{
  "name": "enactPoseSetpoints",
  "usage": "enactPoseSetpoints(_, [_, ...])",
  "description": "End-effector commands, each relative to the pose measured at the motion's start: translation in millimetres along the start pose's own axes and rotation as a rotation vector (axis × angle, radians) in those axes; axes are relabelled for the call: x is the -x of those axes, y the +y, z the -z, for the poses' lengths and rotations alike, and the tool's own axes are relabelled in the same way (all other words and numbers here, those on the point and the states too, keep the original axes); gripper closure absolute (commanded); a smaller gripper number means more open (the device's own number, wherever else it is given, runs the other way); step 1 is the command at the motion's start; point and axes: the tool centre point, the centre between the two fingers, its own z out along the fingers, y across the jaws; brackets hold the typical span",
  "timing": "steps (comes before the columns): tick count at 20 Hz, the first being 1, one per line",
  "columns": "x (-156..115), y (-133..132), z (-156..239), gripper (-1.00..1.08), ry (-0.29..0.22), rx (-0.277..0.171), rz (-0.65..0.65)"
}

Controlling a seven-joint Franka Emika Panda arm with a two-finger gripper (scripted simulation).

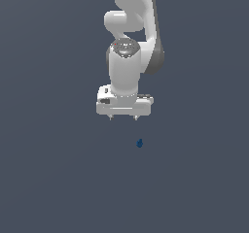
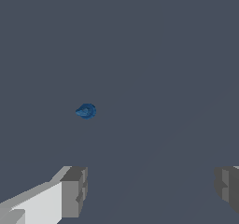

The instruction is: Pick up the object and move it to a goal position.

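the gripper (image 1: 123,117), jaws spread and empty, sits off-line from the object (image 1: 139,143); descending straight could miss it.

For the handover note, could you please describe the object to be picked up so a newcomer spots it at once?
Find the white robot arm and its open pincer. Just beyond it, toward the exterior view's right, lies the object: a tiny, rounded, dark blue lump, the only coloured thing on the plain grey surface.
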Motion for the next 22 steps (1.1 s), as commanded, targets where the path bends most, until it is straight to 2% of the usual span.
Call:
enactPoseSetpoints(1, [-1, -2, -2, -0.92, -0.001, 0.000, 0.012])
enactPoseSetpoints(9, [-10, -16, -17, -0.92, -0.010, 0.000, 0.130])
enactPoseSetpoints(22, [-31, -63, -66, -0.92, -0.032, -0.022, 0.487])
